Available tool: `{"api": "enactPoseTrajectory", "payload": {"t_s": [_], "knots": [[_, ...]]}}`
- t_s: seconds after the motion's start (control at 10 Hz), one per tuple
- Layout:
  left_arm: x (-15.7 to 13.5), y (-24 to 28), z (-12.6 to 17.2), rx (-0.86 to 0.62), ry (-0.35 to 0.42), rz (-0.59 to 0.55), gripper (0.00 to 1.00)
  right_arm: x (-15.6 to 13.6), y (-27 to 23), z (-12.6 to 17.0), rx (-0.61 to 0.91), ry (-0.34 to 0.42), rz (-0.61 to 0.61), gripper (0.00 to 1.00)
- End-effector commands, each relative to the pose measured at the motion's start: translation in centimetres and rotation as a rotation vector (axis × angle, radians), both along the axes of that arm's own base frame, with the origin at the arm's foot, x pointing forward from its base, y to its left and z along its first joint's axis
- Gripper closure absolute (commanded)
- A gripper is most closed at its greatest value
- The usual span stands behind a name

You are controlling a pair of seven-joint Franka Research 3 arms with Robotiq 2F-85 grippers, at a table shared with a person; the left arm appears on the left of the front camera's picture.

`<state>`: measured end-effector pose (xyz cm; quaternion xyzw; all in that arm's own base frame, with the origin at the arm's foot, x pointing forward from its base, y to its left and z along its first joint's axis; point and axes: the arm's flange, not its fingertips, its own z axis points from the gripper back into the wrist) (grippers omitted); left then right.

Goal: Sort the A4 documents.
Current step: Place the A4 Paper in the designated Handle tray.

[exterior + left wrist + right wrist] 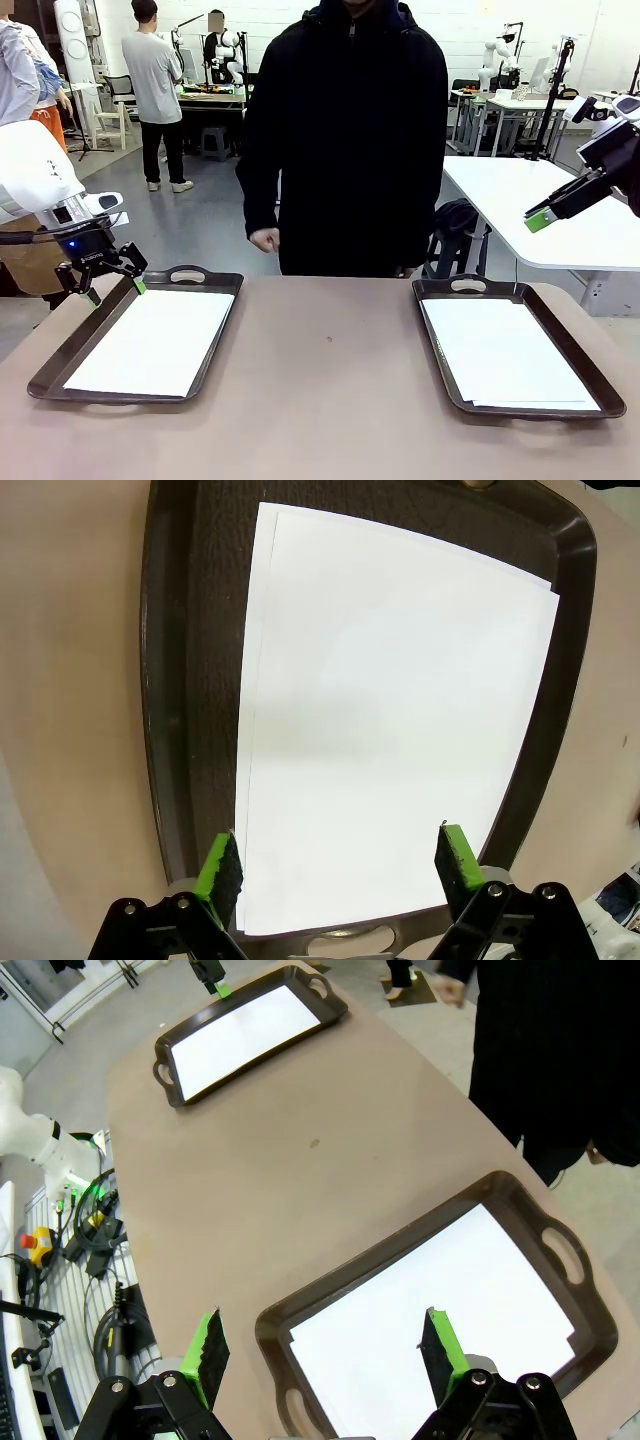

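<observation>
My left end effector [113, 283] hangs with its jaws spread wide and nothing between them, just above the far left corner of the left tray [60, 368]. Through the left wrist camera I look straight down on the A4 documents [390, 720] lying flat on that tray's floor; a second edge peeks out along one side, so I judge there are at least two sheets, slightly offset.

My right end effector [541, 221] is also wide open and empty, raised well above the table [330, 400] and off to the right of the right tray [590, 380]. That tray holds its own stack of sheets [505, 355], with a lower edge showing at the near end.

The person [345, 130] stands at the far side between the trays, hands off the paper.

Every sheet I see already sits in a tray. I can't tell whether more moves are due.
</observation>
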<state>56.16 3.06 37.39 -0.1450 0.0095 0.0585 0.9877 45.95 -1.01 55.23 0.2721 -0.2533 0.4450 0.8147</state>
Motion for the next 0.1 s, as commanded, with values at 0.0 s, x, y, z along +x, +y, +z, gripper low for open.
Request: {"api": "enactPoseTrajectory", "payload": {"t_s": [0.0], "knots": [[0.00, 0.04, 0.04, 0.004, -0.003, -0.012, 0.00, -0.05, 0.08, -0.05, 0.000, 0.003, 0.003, 0.00]]}}
